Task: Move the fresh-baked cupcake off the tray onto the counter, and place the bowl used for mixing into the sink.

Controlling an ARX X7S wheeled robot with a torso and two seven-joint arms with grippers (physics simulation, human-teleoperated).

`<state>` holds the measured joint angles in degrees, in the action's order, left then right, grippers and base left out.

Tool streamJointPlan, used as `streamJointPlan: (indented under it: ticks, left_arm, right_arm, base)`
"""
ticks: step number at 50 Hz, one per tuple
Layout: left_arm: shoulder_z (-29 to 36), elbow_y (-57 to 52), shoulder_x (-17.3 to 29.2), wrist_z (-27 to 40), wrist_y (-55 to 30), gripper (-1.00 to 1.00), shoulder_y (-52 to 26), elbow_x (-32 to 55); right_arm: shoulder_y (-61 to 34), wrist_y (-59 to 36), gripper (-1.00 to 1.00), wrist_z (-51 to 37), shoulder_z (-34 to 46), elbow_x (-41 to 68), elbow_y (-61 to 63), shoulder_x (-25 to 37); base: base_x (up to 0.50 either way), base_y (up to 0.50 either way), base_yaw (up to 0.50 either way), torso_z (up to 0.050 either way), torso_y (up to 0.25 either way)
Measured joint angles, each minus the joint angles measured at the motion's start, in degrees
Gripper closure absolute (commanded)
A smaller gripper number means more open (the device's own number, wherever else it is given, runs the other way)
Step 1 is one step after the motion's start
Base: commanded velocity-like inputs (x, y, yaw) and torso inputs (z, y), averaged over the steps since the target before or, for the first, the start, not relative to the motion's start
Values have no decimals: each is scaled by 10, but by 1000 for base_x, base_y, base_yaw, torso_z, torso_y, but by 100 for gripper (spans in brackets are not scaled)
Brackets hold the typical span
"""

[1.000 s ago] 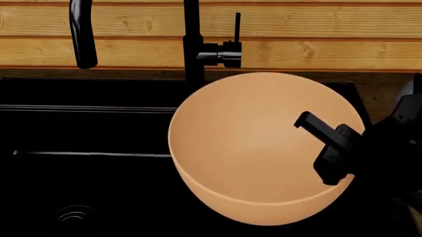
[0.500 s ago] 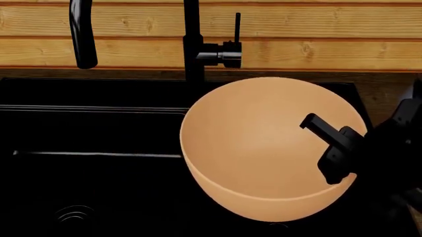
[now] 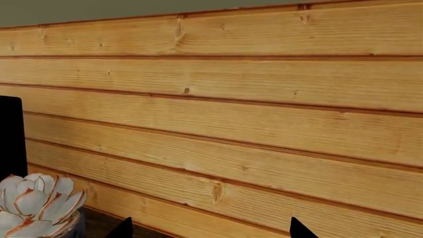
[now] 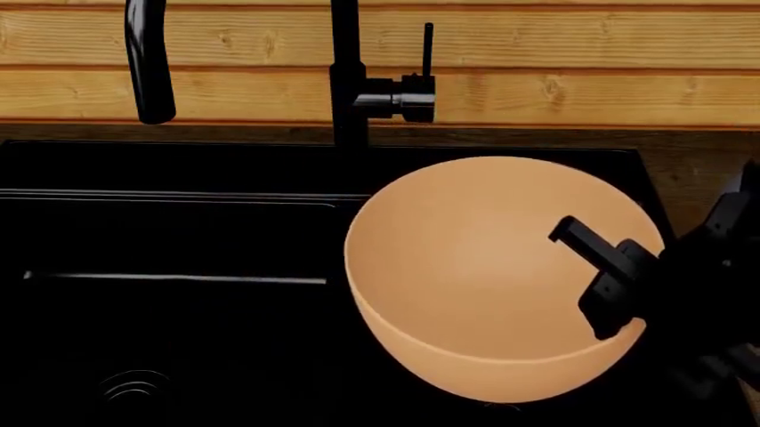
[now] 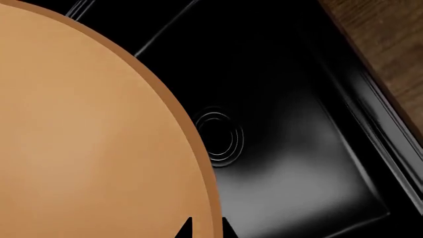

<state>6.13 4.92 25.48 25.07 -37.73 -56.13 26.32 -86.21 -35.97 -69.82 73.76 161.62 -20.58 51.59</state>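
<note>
Bowl (image 4: 475,276) first: your right gripper (image 4: 600,280) pinches it by the rim on the robot's right side, one black finger (image 4: 582,242) reaching over the inside wall. It hangs tilted over the sink (image 4: 166,231), above the right-hand part of the basin, with its mouth turned up and toward you. Whether its underside touches the basin floor you cannot tell from the head view.

Your right wrist camera shows the same grip from close up. The peach wall of the bowl (image 5: 86,129) fills the left part of that picture, and two dark fingertips (image 5: 186,229) straddle the rim edge, one on each side, pressed onto it. Beyond the rim lies the black basin (image 5: 310,163) with a round drain (image 5: 219,138) below the bowl's edge, and a strip of brown counter (image 5: 390,54) runs along the basin's far side.

In the head view the faucet (image 4: 347,71) stands just behind the bowl's far rim, its handle (image 4: 410,93) pointing to the robot's right. A second drain (image 4: 133,387) shows near the sink's left front.

Your left gripper (image 3: 208,230) faces the plank wall (image 3: 231,109). Only its two fingertips show, spread well apart with nothing between them. A pale succulent (image 3: 36,203) with rust-edged leaves sits near one tip.
</note>
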Motion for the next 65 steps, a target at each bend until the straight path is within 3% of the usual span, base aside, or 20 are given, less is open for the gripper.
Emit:
streamJointPlan:
  ticks: [65]
  left_arm:
    - [4,4,2,2,4,-100,1,2]
  right_arm:
    - [37,-90,100,74,34,-46,-183,-69]
  base:
    - [0,0,0,0,0]
